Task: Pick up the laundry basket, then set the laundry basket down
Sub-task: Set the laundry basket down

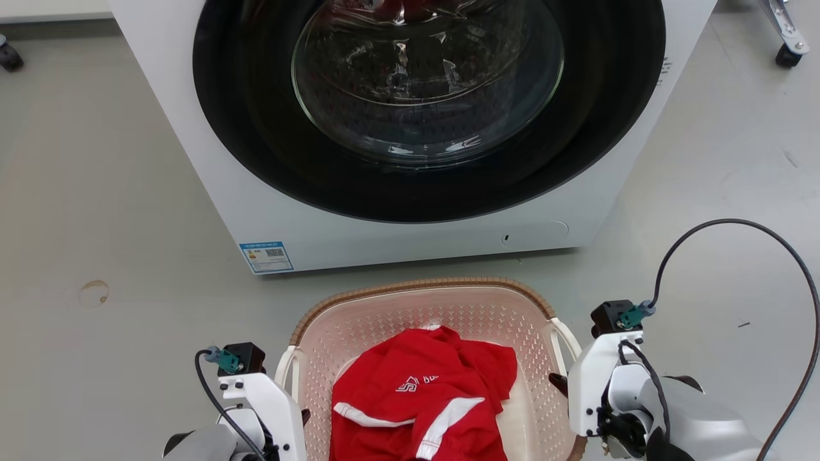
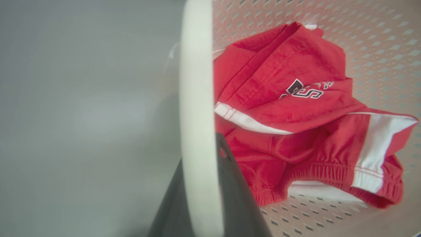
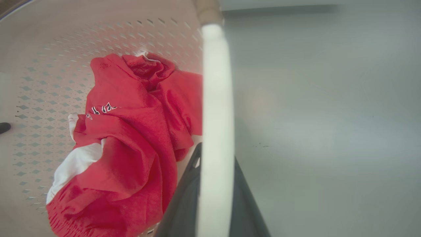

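**A:** Where are we at with the laundry basket [image 1: 423, 283]? We're seeing it sitting low, just in front of the washer [image 1: 269, 211], with a red garment [image 1: 423, 397] bunched up inside.

**B:** We're reckoning it's past the grasp stage. The left hand [image 2: 201, 171] is clamping the left white handle [image 2: 195, 98], one dark finger on each side, and the right hand [image 3: 215, 171] is doing the same on the right handle [image 3: 217, 98].

**A:** So is it lifting?

**B:** Honestly, we're not managing to tell if the bottom is touching the floor [image 1: 96, 192] or hanging just above it. We're guessing the grip and the lift are done, while the set-down and release are left.
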{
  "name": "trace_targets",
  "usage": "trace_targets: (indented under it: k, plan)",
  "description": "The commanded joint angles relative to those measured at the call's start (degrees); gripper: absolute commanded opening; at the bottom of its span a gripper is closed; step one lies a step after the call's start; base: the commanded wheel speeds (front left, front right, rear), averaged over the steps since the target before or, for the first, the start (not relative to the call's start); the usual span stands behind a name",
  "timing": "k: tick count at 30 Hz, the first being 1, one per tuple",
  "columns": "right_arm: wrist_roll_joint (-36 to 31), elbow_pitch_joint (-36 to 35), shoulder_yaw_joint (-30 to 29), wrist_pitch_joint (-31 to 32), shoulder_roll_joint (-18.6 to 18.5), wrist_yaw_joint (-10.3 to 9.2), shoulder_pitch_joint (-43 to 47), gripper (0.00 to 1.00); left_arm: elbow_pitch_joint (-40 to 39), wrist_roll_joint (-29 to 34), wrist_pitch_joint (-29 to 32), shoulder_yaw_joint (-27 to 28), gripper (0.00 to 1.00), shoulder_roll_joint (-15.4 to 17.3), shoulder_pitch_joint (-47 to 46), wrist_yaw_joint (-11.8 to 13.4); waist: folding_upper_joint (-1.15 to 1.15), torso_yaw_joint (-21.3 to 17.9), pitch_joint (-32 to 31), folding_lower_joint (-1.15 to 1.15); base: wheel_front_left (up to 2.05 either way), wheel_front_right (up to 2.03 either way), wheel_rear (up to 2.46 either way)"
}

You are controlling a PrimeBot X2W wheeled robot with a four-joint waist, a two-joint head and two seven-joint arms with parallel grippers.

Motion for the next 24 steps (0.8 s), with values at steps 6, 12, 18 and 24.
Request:
trace_targets:
  k: [6,12,18,24]
  plan:
    - [-1.4,3.4,-0.2,-2.7,-6.5,-0.25,-3.2,0.00,3.6,0.0,-1.4,1.2,0.00,7.4,-3.3,0.9,0.00,-0.1,3.0,0.00,0.00,0.00,0.00]
    - [-1.5,3.8,-0.2,-3.9,-6.5,-0.25,-4.6,0.00,3.8,0.4,-1.9,1.0,0.00,7.1,-4.7,1.0,0.00,-0.5,5.9,0.00,0.00,0.00,0.00]
    - [-1.6,4.6,-0.2,-5.5,-6.5,-0.25,-6.5,0.00,3.8,0.9,-2.4,0.8,0.00,6.6,-6.9,1.1,0.00,-0.7,9.5,0.00,0.00,0.00,0.00]
    - [-1.7,5.4,-0.2,-7.8,-6.5,-0.25,-9.0,0.00,3.9,1.2,-2.8,0.7,0.00,6.1,-9.7,1.0,0.00,-0.7,14.3,0.00,0.00,0.00,0.00]
